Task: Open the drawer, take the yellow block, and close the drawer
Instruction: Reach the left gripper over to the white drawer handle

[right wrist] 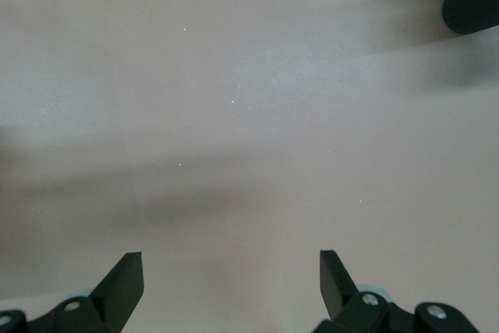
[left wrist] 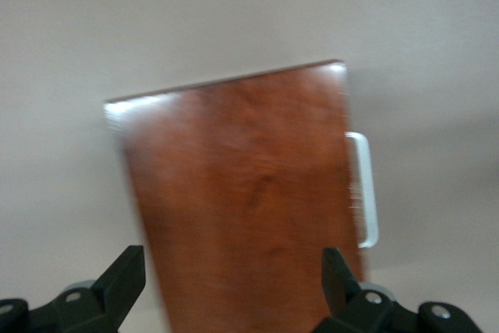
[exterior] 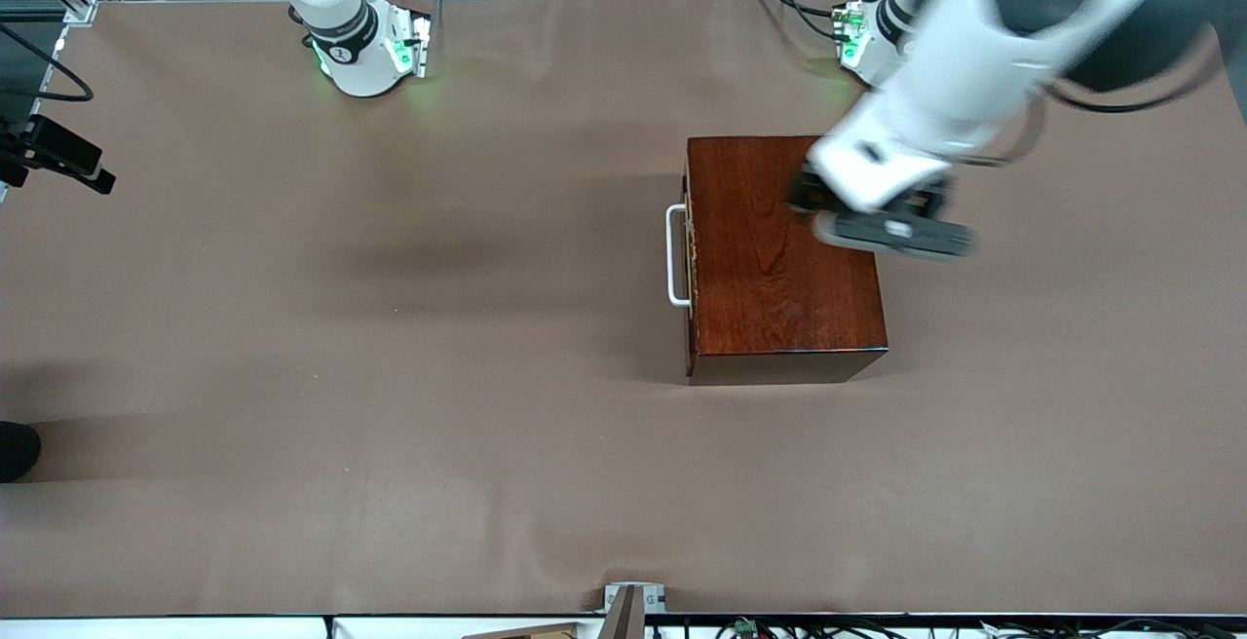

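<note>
The glossy mahogany box stands on the table toward the left arm's end. Its drawer is shut, with only the front edge and the white bar handle showing on the side that faces the right arm's end. My left gripper hangs in the air over the box top, near the edge away from the handle. In the left wrist view it is open and empty above the box, with the handle in sight. My right gripper is open and empty over bare table. The yellow block is hidden.
The brown table cover spreads wide around the box. A dark rounded object sits at the edge at the right arm's end. A metal bracket stands at the table's front edge.
</note>
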Robot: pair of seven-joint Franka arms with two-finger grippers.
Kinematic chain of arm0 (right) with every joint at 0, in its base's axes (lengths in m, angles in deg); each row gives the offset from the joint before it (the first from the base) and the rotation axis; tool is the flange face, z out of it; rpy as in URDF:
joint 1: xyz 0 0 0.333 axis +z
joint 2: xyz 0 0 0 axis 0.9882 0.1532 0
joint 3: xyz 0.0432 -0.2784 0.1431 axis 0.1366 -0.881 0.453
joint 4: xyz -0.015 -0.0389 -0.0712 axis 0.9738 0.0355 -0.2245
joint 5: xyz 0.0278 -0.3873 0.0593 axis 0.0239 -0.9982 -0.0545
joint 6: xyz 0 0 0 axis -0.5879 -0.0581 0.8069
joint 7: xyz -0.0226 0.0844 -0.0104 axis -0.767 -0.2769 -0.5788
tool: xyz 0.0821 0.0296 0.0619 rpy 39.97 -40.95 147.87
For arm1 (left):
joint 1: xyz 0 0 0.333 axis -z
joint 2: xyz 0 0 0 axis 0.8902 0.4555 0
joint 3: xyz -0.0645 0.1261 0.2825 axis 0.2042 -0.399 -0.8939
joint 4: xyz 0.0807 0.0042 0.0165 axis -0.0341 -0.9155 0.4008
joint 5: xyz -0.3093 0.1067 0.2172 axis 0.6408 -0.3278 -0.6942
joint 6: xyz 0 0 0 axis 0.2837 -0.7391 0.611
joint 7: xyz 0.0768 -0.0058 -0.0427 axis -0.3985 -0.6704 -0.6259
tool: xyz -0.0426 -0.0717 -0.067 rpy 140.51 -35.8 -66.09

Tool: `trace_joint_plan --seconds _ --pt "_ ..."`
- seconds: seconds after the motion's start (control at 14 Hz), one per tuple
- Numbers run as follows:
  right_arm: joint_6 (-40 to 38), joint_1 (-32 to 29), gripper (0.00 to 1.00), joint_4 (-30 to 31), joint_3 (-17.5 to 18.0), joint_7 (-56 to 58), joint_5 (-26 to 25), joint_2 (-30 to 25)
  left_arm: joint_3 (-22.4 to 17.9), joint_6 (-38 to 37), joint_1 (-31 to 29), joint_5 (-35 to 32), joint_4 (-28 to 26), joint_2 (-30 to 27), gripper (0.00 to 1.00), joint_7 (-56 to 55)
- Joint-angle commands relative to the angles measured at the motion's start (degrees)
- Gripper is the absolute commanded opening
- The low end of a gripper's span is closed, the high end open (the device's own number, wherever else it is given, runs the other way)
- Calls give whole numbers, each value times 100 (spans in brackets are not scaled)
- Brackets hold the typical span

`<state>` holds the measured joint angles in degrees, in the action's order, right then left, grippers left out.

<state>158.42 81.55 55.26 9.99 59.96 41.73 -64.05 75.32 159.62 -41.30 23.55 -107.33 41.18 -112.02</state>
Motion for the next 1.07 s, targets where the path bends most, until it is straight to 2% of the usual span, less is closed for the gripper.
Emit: trace_joint_plan --seconds 0.0,0.28,0.64,1.0 --pt "-35 -53 100 -47 29 -25 67 11 -74 -58 711 -124 584 538 100 -1038" --pt "-35 -53 100 -47 29 -25 67 11 -82 222 1495 -124 743 944 100 -2244" --pt "-35 -53 100 -47 29 -25 67 11 -126 600 1821 -177 743 1444 100 -2518" --pt "-35 -53 100 -47 29 -25 67 11 -188 821 2041 -713 743 1902 100 -2888"
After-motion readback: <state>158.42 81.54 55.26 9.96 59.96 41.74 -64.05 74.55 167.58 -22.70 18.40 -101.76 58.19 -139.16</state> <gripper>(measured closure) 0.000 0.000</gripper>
